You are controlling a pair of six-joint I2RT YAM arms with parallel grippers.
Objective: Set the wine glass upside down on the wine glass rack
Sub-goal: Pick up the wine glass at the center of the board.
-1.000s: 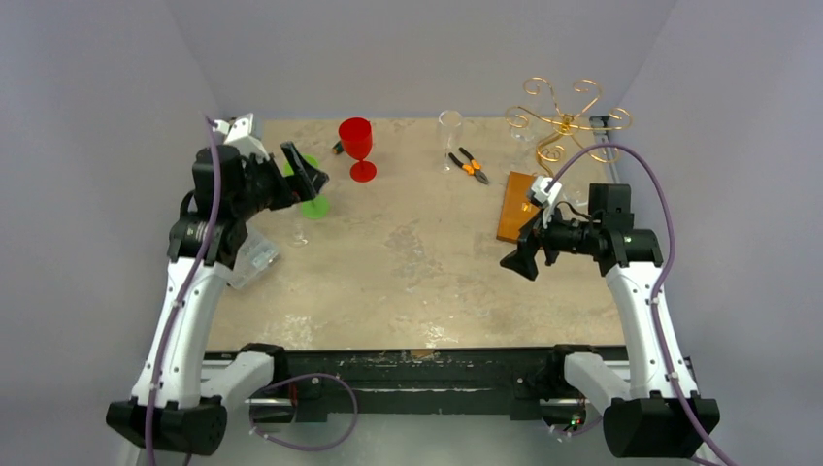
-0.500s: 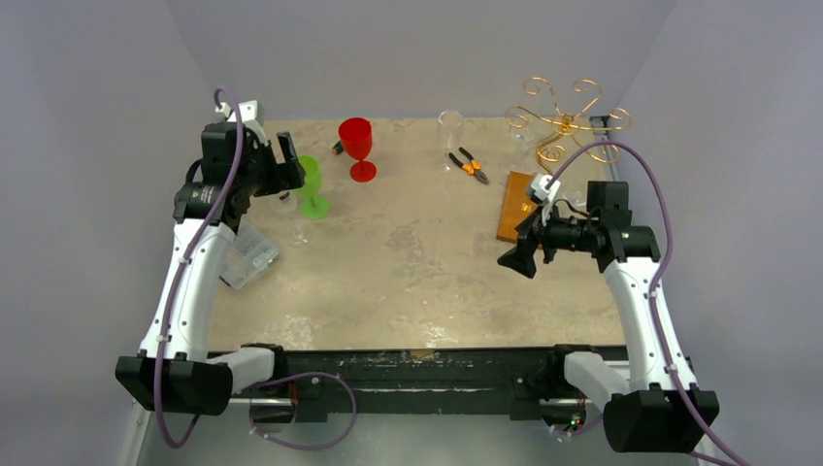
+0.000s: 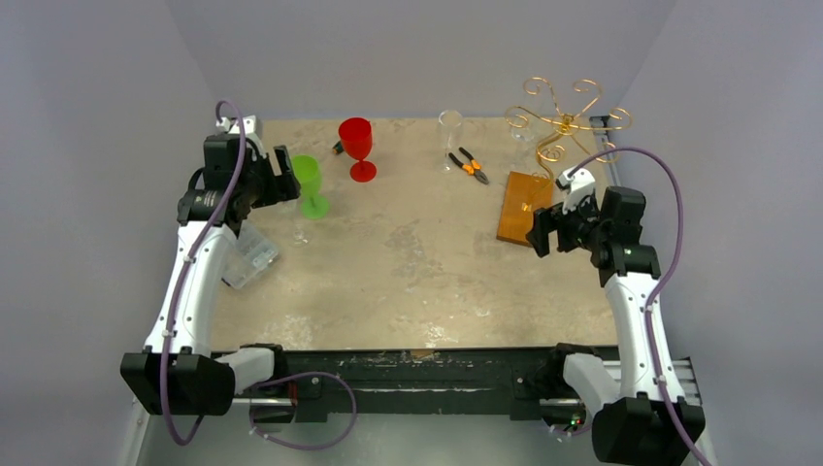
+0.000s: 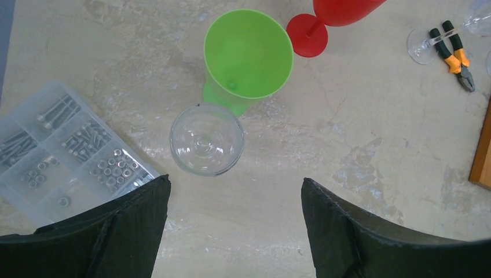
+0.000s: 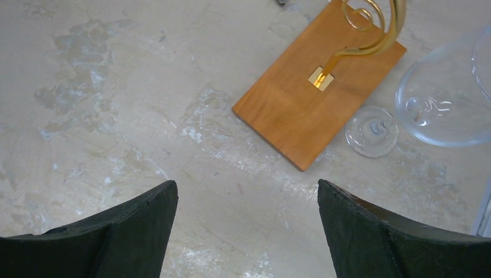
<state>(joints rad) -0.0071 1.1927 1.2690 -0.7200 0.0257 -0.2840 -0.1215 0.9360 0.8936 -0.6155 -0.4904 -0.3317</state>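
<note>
The wine glass rack has gold wire arms [image 3: 563,118] on an orange-brown wooden base [image 3: 524,206]; the base [image 5: 315,101] and gold stem [image 5: 362,29] also show in the right wrist view. A clear wine glass [image 5: 446,104] stands right of the base. My right gripper [image 5: 247,182] is open and empty above the table just near of the base, and it shows in the top view [image 3: 542,231]. My left gripper [image 4: 234,179] is open and empty, just near of another clear wine glass [image 4: 206,139], which stands beside a green wine glass [image 4: 248,55].
A red wine glass [image 3: 356,141] stands at the back. A tall clear glass [image 3: 449,131] and orange-handled pliers [image 3: 471,165] lie left of the rack. A clear box of screws [image 4: 58,156] sits left of the clear glass.
My left gripper has swung left off the green glass and now points slantwise down by the clear glass. My right gripper has moved back and right, toward the rack's base.
</note>
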